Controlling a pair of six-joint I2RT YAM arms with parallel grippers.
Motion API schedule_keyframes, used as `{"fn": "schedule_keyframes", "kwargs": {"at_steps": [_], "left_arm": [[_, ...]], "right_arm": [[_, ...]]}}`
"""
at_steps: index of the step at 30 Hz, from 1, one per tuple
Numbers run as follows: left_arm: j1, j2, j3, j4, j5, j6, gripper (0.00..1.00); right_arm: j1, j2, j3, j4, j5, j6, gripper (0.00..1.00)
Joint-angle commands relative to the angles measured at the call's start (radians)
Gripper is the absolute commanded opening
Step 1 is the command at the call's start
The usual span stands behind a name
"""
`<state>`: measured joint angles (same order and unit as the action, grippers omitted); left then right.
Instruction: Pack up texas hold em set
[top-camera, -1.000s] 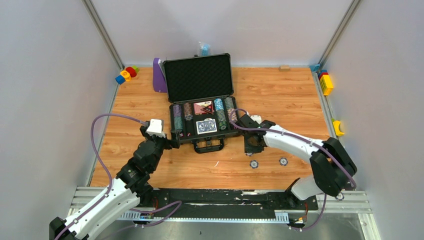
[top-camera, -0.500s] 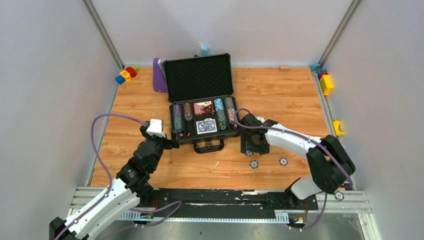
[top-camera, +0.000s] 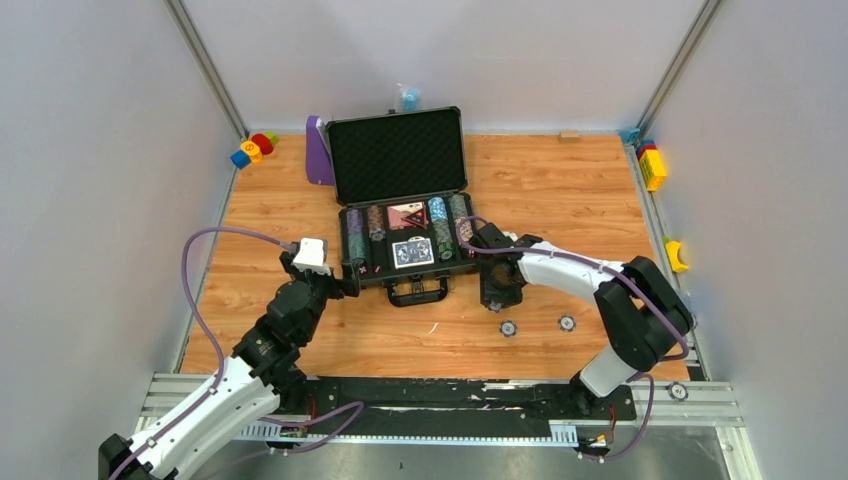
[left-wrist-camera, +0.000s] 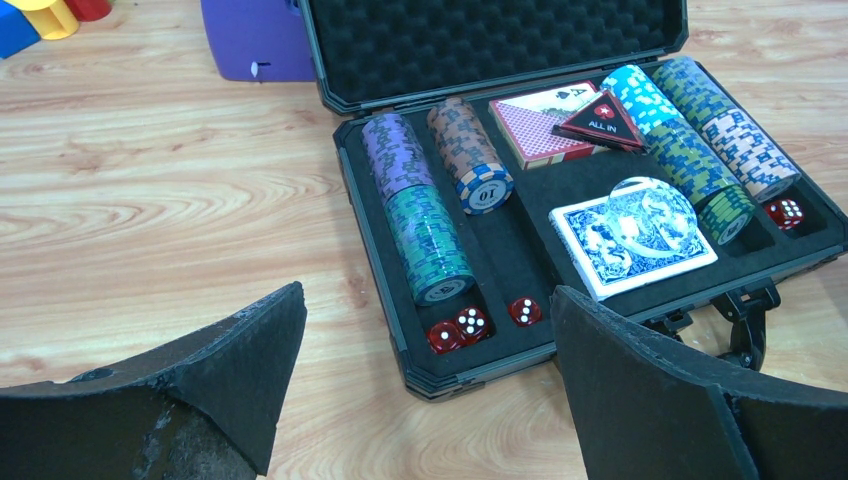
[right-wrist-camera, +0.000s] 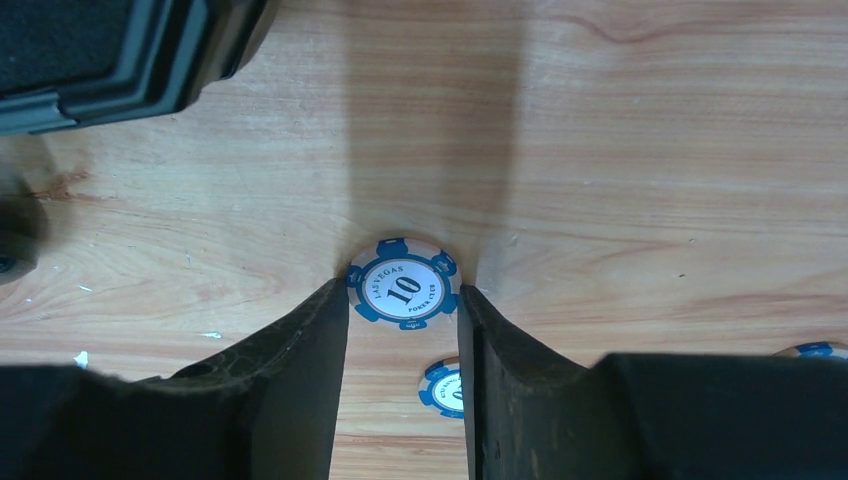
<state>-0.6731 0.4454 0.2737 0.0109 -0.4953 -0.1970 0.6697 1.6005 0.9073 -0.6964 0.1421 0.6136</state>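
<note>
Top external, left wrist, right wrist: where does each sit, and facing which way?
Top external: above, behind the bases, looking down on the wooden table; both arms show.
Left wrist: facing forward at the open dark grey hard briefcase; open left end effector shows.
Right wrist: facing down at a blue-and-white striped poker chip pinched by the right end effector.
Shared: briefcase, in top external and left wrist.

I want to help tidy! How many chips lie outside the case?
4: first chip between the right gripper's fingertips, second chip just nearer the arms, third chip right of it, fourth chip on the metal frame right of the right arm's base. Others may hide.
</note>
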Motion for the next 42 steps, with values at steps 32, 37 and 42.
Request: {"fn": "schedule_keyframes", "kwargs": {"at_steps": [32, 37, 42], "left_arm": [[-0.002, -0.02, 0.002, 0.011, -0.002, -0.02, 1.0], [-0.002, -0.02, 0.002, 0.013, -0.002, -0.021, 1.0], [-0.002, -0.019, 0.002, 0.015, 0.0, -0.021, 1.0]], "right_arm": [[0.022, -0.227, -0.162, -0.13, -0.033, 0.191, 0.37], [0.027, -0.229, -0.16, -0.112, -0.034, 0.188, 0.43], [0.027, -0.273, -0.145, -0.135, -0.02, 0.21, 0.73]]}}
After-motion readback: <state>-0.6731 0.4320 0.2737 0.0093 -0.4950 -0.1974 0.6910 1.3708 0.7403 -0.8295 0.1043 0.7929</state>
